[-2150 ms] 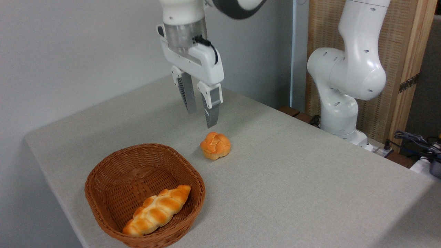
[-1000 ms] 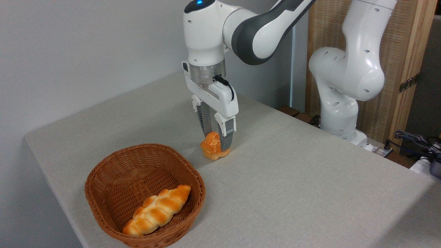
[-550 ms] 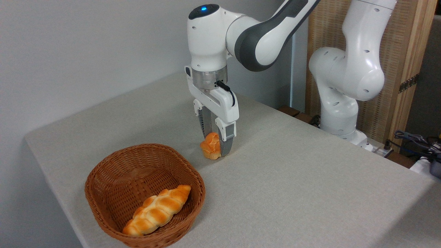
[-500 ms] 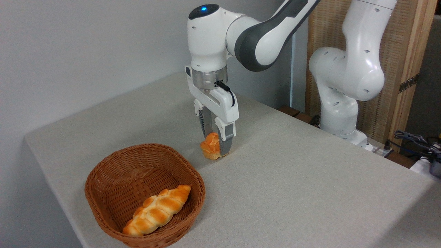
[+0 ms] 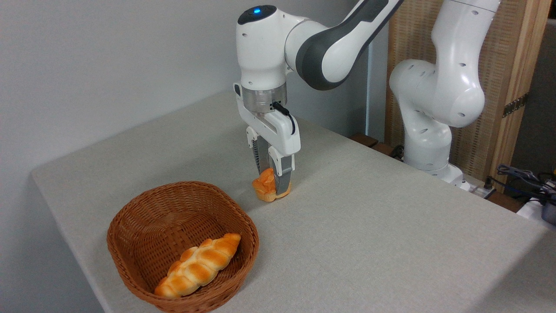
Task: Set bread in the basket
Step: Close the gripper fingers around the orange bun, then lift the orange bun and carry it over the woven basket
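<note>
The bread (image 5: 266, 188), a small round orange-golden bun, sits on the grey table just beyond the basket's far right corner. My gripper (image 5: 272, 184) points straight down over it, its two fingers closed against the bun's sides so that the bun looks squeezed. The near finger (image 5: 282, 176) covers the bun's right half. The basket (image 5: 143, 217), brown woven wicker, stands at the near left of the table, a short way left and nearer than the bun.
A long braided golden loaf (image 5: 197, 265) lies in the basket's near right part. The arm's white base (image 5: 428, 143) rises at the table's far right edge. Cables (image 5: 521, 178) lie past the right edge. A wall runs behind the table.
The gripper came down from above the bun and set its fingers around it. In the last half second the fingers drew closer together and pinched the bun.
</note>
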Robot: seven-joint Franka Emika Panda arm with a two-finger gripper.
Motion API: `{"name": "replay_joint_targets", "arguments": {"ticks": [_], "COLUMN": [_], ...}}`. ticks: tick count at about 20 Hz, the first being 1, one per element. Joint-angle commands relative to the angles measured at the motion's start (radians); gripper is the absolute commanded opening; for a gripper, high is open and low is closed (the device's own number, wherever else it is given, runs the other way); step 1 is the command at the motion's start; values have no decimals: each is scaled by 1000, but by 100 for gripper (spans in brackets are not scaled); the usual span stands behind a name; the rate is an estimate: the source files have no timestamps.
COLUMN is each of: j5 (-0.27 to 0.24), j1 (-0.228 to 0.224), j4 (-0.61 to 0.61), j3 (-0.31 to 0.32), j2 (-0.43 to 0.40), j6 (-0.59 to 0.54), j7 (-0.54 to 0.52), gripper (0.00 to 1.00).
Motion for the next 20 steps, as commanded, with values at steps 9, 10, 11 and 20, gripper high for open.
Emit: {"name": "replay_joint_targets", "arguments": {"ticks": [9,10,11,20], "j5": [-1,-1,-1,-16], "j1": [-1,-1,-1,-12], "j4": [22,38,61,332], "j3": [26,26,27,179], "j2": [-11,-11,-11,19], "j6": [-20,-40,-63,-260], "j7": [20,20,20,134], "gripper": [36,35,35,36]}}
